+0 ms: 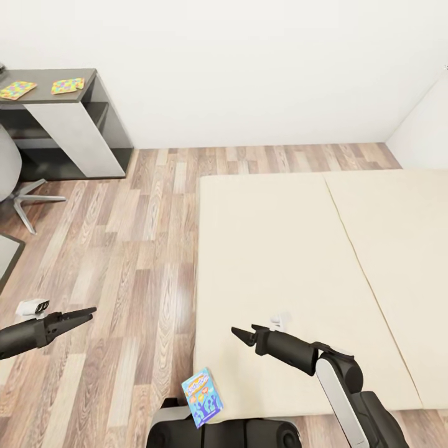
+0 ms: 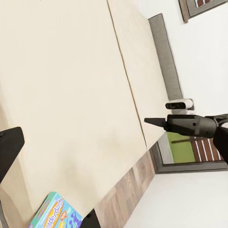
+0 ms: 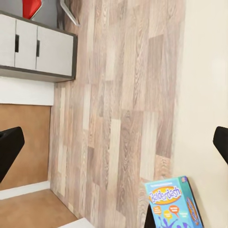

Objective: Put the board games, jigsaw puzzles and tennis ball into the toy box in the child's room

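A blue Balderdash board game lies flat at the bed's near corner, just in front of my base; it also shows in the left wrist view and the right wrist view. Two colourful jigsaw puzzles lie on the dark table at the far left. My left gripper hangs open over the floor, one finger at the frame edge. My right gripper is open over the bed's near edge, above and right of the board game, its fingers wide apart and empty.
The wide cream bed takes up the right half, its grey headboard against the wall. An office chair stands by the table. Wooden floor runs between bed and table. A white cabinet lines the wall.
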Controlling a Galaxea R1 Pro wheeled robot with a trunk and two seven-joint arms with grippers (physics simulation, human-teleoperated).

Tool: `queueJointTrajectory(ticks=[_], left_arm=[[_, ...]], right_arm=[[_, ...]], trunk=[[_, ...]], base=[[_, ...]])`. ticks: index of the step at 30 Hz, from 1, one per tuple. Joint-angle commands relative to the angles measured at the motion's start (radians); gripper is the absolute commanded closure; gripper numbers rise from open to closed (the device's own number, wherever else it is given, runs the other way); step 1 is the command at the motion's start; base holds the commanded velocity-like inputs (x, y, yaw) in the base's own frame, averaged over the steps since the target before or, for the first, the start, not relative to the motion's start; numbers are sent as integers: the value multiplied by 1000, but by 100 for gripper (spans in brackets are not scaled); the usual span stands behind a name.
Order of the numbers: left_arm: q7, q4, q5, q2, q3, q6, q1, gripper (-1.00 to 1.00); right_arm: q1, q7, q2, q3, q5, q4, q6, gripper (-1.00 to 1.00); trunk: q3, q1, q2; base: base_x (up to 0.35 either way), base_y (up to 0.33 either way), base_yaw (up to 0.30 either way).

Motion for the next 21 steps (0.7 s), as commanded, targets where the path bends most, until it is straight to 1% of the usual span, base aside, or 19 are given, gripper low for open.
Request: queueJointTrajectory(ticks=[1,5,9,13,21], left_arm=[[-4,0,-1,0,0,11,0,-100],[-4,0,-1,0,0,11,0,-100],[-4,0,-1,0,0,11,0,-100],[-4,0,-1,0,0,11,0,-100],[-4,0,-1,0,0,11,0,-100]], right_arm=[[-1,1,0,0,-3,-2,5,-100],[0,5,2,0,-9,-5,0,-100],[2,6,3,0,-13,-6,-27,-100],[7,6,4,0,-14,-6,-37,-100],[11,7,4,-1,-15,-3,-44,-100]], trunk=[[1,1,-1],[7,1,-1],[14,1,-1],[20,1,-1],[24,1,-1]], base=[[0,0,0],[0,0,0],[0,0,1],[0,0,38],[0,0,36]])
